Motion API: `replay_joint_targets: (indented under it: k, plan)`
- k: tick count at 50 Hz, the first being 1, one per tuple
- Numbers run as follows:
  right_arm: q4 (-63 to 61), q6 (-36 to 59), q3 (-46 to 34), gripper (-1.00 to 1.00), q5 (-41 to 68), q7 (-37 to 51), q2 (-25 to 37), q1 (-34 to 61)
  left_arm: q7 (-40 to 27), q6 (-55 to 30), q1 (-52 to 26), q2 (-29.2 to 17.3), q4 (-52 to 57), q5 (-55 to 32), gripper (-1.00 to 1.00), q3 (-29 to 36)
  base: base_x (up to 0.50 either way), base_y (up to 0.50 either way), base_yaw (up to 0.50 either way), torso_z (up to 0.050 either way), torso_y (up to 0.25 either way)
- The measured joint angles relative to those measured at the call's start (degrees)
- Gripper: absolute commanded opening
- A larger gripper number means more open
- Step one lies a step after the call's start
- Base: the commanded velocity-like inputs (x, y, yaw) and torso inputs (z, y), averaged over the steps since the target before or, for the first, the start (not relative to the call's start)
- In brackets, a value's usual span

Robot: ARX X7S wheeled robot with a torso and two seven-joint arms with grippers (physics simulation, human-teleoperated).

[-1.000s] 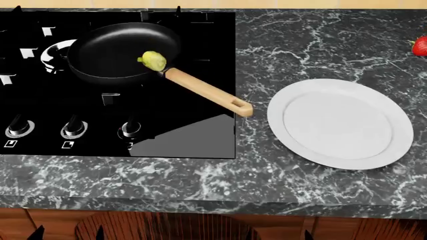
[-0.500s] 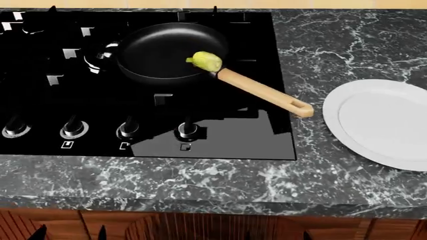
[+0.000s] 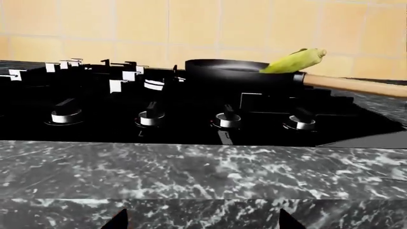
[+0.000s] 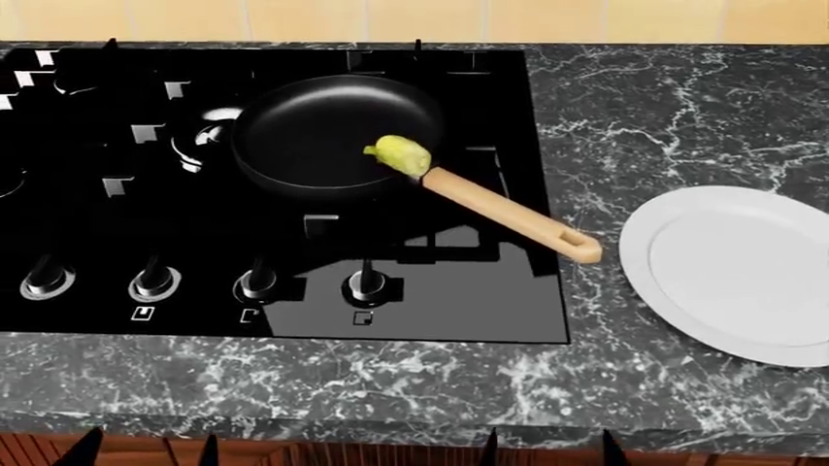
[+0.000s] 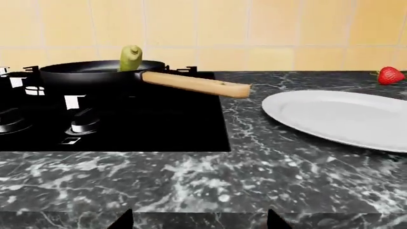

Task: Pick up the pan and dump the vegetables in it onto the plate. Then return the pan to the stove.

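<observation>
The black pan (image 4: 317, 131) sits on a burner of the black stove (image 4: 441, 291), its wooden handle (image 4: 512, 214) pointing toward the white plate (image 4: 732, 277) on the counter to the right. The yellow-green corn cob (image 4: 399, 153) lies in the pan by the handle root. My left gripper (image 4: 146, 452) and right gripper (image 4: 549, 452) are open and empty at the counter's front edge, only the fingertips showing. The left wrist view shows the left gripper (image 3: 202, 224), pan (image 3: 235, 76) and corn (image 3: 294, 61). The right wrist view shows the right gripper (image 5: 199, 223), pan (image 5: 89, 72), corn (image 5: 130, 57), handle (image 5: 197, 85) and plate (image 5: 343, 114).
A row of knobs (image 4: 259, 284) runs along the stove's front. A red strawberry (image 5: 390, 75) lies on the dark marble counter (image 4: 609, 97) behind the plate. A tiled wall (image 5: 254, 28) backs the counter.
The head view has swung left and then tilted, so the stove, pan and plate sit further right and lower in frame. The pan and corn have not moved on the stove.
</observation>
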Motion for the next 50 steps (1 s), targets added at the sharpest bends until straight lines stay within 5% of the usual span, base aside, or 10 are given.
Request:
replay_joint_targets:
  k: [14, 30, 50]
  plan:
    - [-16.7, 21.3, 6.0, 1.0, 10.8, -0.2, 5.0, 6.4, -2.2, -19.0, -7.5, -2.5, 13.0, -8.1, 1.0, -1.8, 0.0, 0.0, 0.0, 0.05, 0.0]
    - [-30.4, 51.4, 16.8, 1.0, 28.9, 1.8, 14.6, 19.1, -9.0, -46.8, -24.1, -6.6, 19.7, -19.7, 1.0, -8.4, 0.15, 0.0, 0.0, 0.0, 0.0]
    - [-33.3, 65.3, 21.1, 1.0, 38.5, 3.1, 18.0, 26.8, -10.9, -57.1, -30.7, -8.4, 20.8, -24.4, 1.0, -9.8, 0.44, 0.0, 0.0, 0.0, 0.0]
